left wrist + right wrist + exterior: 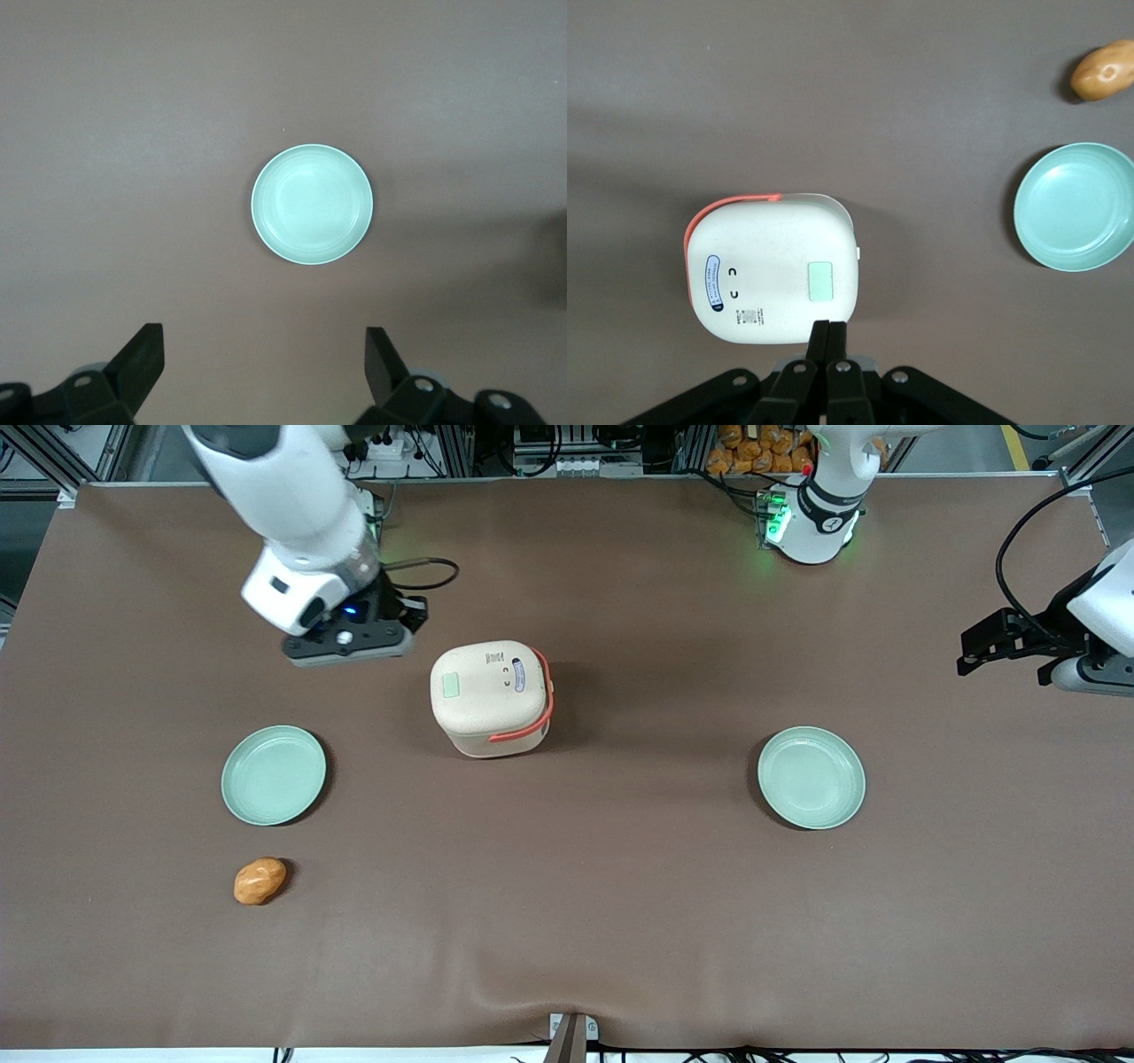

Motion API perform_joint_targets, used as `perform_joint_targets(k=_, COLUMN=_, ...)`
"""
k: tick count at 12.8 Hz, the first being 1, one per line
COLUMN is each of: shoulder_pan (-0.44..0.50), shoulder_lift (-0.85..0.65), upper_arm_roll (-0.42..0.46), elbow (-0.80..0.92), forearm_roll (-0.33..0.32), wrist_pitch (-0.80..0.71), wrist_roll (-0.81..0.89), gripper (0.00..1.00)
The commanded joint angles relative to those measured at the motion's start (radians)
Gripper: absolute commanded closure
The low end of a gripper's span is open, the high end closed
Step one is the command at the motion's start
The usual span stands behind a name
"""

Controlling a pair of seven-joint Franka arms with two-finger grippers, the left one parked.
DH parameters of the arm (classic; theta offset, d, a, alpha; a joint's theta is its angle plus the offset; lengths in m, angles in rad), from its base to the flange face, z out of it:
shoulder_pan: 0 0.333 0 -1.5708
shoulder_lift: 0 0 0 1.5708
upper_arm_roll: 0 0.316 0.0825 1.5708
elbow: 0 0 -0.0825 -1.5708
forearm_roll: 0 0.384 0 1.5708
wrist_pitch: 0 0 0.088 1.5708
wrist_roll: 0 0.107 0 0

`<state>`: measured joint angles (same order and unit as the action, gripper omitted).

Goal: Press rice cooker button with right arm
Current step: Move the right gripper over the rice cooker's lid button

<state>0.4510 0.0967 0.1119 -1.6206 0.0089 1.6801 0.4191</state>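
Note:
The cream rice cooker stands closed near the table's middle, with its orange-red handle folded down around it. The pale green button sits on the lid toward the working arm's end. In the right wrist view the cooker and its button show just ahead of the fingertips. My right gripper is shut and empty, fingers pressed together. In the front view the gripper hovers above the table beside the cooker, farther from the camera, not touching it.
A pale green plate lies toward the working arm's end, with an orange-brown potato-like lump nearer the camera. A second green plate lies toward the parked arm's end. A black cable trails by the wrist.

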Motion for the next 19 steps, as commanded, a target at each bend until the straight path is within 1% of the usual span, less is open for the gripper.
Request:
perform_joint_targets(k=1, shoulder_pan=0.003, shoulder_lift=-0.015, upper_arm_roll=-0.001, elbow=-0.114, forearm_roll=-0.015, wrist_pitch=0.071, wrist_roll=0.013, gripper=1.0)
perform_joint_targets(k=3, shoulder_pan=0.005, shoulder_lift=-0.014, upper_arm_roll=0.0, elbow=-0.18, forearm_roll=-0.015, wrist_pitch=0.111, wrist_roll=0.012, gripper=1.0)
perform_joint_targets(k=5, shoulder_pan=-0.005, shoulder_lift=-0.002, upper_arm_roll=0.044, elbow=-0.223, forearm_roll=-0.026, wrist_pitch=0.164, wrist_roll=0.012, gripper=1.0)
perform_joint_targets(k=6, shoulder_pan=0.0, shoulder_lift=0.011, upper_arm_roll=0.045, elbow=-0.238, forearm_roll=-0.038, wrist_pitch=0.176, wrist_roll=0.013, gripper=1.0)
perform_joint_targets(k=10, shoulder_pan=0.008, shoulder_lift=0.021, upper_arm_roll=0.048, elbow=-0.35, forearm_roll=-0.043, wrist_pitch=0.306, wrist_roll=0.046, gripper=1.0)
perform_joint_targets(k=14, shoulder_pan=0.012, shoulder_lift=0.051, upper_arm_roll=0.048, elbow=-0.351, forearm_roll=-0.044, wrist_pitch=0.326, wrist_roll=0.047, gripper=1.0)
perform_joint_targets(k=17, shoulder_pan=0.029, shoulder_lift=0.075, upper_arm_roll=0.048, elbow=-0.357, forearm_roll=-0.047, wrist_pitch=0.357, wrist_roll=0.079, gripper=1.0)
perform_joint_targets(k=19, shoulder_pan=0.034, shoulder_lift=0.086, upper_arm_roll=0.048, elbow=-0.358, forearm_roll=-0.061, wrist_pitch=0.36, wrist_roll=0.082, gripper=1.0)
